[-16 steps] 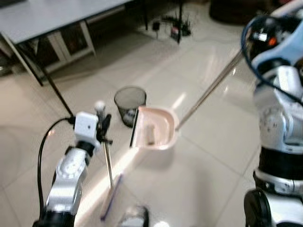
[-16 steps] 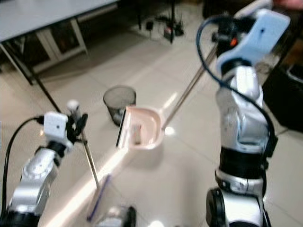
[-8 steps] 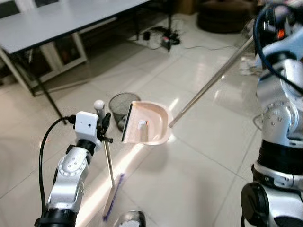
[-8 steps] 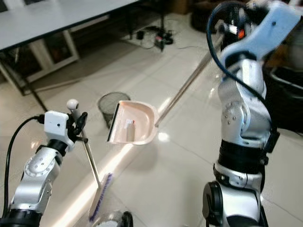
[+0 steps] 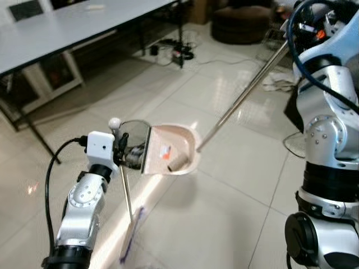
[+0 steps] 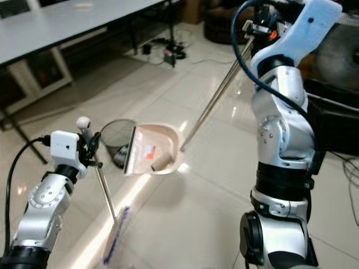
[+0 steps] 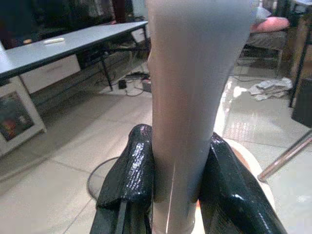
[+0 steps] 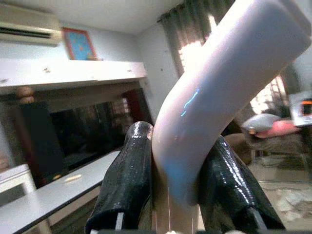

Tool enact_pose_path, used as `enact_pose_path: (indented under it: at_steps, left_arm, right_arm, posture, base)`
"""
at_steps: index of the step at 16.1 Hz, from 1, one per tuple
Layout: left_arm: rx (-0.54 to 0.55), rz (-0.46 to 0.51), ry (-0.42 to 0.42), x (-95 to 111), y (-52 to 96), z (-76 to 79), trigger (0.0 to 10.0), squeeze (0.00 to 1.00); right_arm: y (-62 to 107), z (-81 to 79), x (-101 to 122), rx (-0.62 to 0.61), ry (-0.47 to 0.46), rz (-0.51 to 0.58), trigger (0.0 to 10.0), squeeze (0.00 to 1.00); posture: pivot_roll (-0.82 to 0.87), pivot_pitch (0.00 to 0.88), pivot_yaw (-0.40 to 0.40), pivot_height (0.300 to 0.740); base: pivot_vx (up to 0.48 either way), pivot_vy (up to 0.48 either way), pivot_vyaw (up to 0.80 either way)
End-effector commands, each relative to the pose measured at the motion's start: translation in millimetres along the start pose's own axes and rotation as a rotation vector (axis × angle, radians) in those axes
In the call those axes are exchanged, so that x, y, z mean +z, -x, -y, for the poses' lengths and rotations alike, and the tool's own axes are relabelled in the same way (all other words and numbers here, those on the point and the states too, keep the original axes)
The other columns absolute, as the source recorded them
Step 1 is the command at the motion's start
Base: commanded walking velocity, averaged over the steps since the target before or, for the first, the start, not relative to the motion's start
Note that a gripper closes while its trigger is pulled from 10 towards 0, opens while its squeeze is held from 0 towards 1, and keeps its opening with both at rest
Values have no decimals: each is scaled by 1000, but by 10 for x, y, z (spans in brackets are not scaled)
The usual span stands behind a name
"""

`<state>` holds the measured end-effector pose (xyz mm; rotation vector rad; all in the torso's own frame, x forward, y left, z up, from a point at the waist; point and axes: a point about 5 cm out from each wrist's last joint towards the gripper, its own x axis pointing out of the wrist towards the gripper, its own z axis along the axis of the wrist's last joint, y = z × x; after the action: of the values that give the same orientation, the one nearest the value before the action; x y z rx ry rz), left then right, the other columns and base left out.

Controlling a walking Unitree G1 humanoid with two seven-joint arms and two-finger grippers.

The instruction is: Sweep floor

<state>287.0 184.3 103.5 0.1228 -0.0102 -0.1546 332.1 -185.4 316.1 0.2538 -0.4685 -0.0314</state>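
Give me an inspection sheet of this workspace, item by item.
Surface: glossy tiled floor.
Job's things: pink dustpan raised, tipped toward the mesh bin, holding a cardboard tube; broom head on the floor.
Clutter: crumpled cloth.
Grippers: left end effector shut on broom; right end effector shut on dustpan handle.
Cables: cords by the table.
Surroundings: grey table, dark seat.

A pale pink dustpan (image 5: 174,151) is held up beside a black mesh bin (image 5: 132,143) on glossy cream tiles (image 5: 224,218).
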Motion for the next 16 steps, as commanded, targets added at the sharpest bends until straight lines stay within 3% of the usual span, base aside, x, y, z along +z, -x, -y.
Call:
enact_pose_path:
  at_steps: [1, 3, 10, 13, 16]
  left_arm:
    - [23, 29, -14, 64, 11, -68, 10000, 0]
    - [27, 30, -18, 66, 17, -71, 10000, 0]
    - [20, 16, -36, 33, 19, -84, 10000, 0]
    - [22, 42, -62, 125, -102, -153, 10000, 0]
    - [31, 27, -71, 100, -88, -221, 10000, 0]
  right_arm:
    - [-29, -52, 110, 17, -11, 50, 10000, 0]
    - [-43, -47, 111, 10, -31, 58, 10000, 0]
    - [-53, 18, 110, -16, -50, 64, 10000, 0]
    - [-90, 27, 123, -17, -46, 69, 10000, 0]
    - [-37, 71, 103, -34, -62, 74, 10000, 0]
  posture:
    - [23, 15, 42, 740]
    - [23, 15, 41, 740]
    - [31, 15, 39, 740]
    - [33, 34, 41, 740]
    - [40, 33, 52, 740]
  base:
    - [379, 0, 800]
    - [379, 0, 644]
    - [377, 0, 0]
    - [377, 0, 0]
    - [377, 0, 0]
